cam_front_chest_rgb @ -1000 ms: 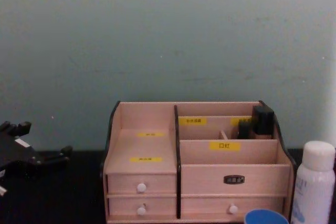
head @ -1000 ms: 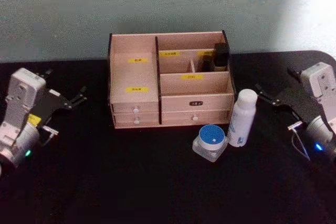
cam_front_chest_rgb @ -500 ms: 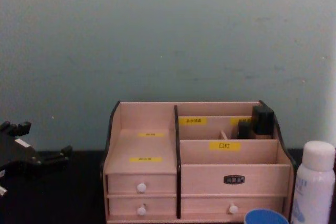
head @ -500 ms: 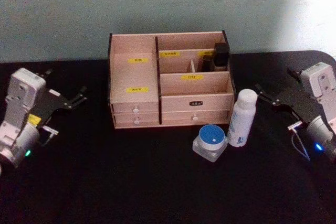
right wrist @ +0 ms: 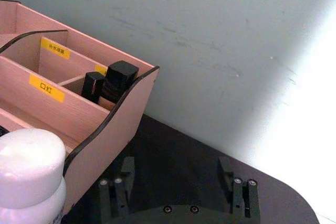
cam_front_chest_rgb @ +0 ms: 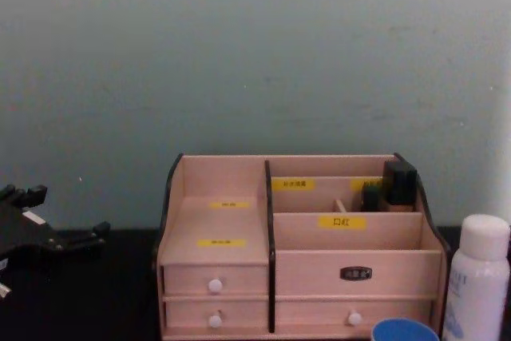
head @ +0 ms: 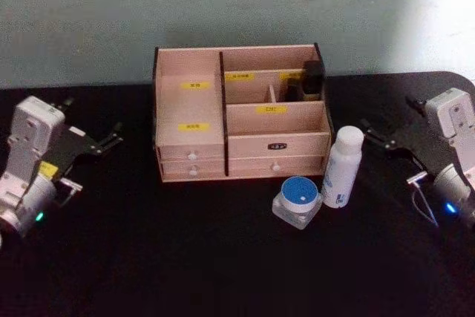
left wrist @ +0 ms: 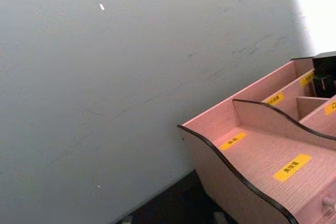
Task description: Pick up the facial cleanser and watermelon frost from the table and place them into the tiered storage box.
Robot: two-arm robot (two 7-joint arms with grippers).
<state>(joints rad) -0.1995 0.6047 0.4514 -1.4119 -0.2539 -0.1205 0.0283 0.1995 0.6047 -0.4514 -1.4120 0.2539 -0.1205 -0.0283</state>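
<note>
The tiered storage box [head: 241, 113] stands at the back middle of the black table, its compartments open on top. The facial cleanser [head: 342, 167], a tall white bottle, stands upright just off the box's front right corner; its cap [right wrist: 29, 153] shows close in the right wrist view. The watermelon frost [head: 297, 200], a squat jar with a blue lid, sits in front and to the left of the bottle. My left gripper [head: 111, 137] hovers open, well left of the box. My right gripper [head: 375, 137] is open, right of the bottle, holding nothing.
Two black items [head: 310, 79] stand in the box's back right compartment. Small white-knobbed drawers [cam_front_chest_rgb: 215, 286] line its front. A grey-green wall [cam_front_chest_rgb: 255, 53] rises right behind the table. The black tabletop [head: 185, 257] stretches toward me in front of the box.
</note>
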